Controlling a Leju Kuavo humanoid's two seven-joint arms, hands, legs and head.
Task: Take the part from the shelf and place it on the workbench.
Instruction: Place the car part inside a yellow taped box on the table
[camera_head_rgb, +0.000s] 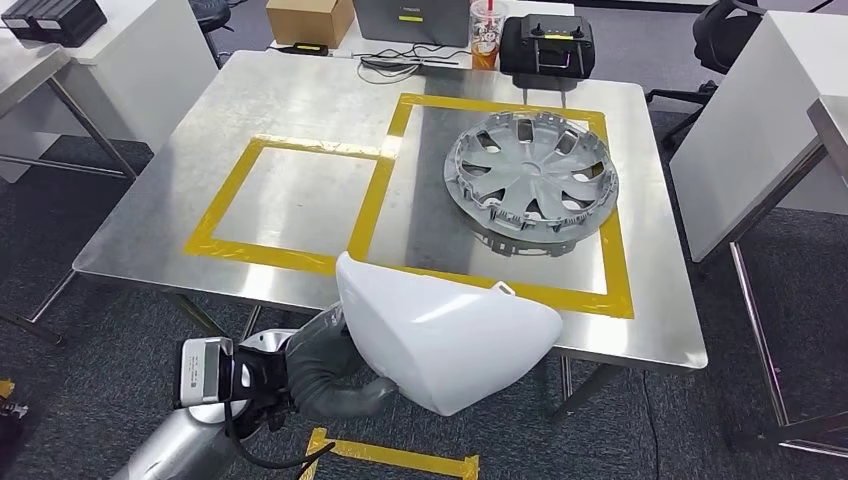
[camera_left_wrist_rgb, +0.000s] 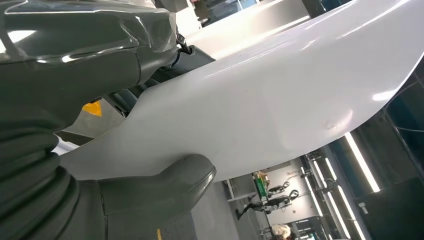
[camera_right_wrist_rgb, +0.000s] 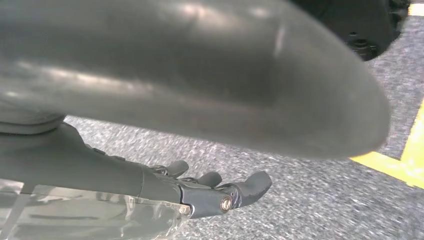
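Note:
The part is a smooth white curved shell (camera_head_rgb: 450, 340). It hangs over the near edge of the steel workbench (camera_head_rgb: 300, 110), partly above the floor. My left hand (camera_head_rgb: 330, 375) grips it from below at its left end. In the left wrist view the grey thumb (camera_left_wrist_rgb: 165, 185) presses under the white shell (camera_left_wrist_rgb: 275, 100) and the darker fingers reach behind it. My right hand (camera_right_wrist_rgb: 200, 185) hangs over grey carpet, its fingers loosely apart and holding nothing.
A silver wheel cover (camera_head_rgb: 530, 180) lies in the right yellow-taped square; the left taped square (camera_head_rgb: 265, 255) is bare. A cardboard box (camera_head_rgb: 308, 20), laptop (camera_head_rgb: 410, 20), cup (camera_head_rgb: 486, 35) and black case (camera_head_rgb: 547, 45) stand beyond the far edge. White tables flank both sides.

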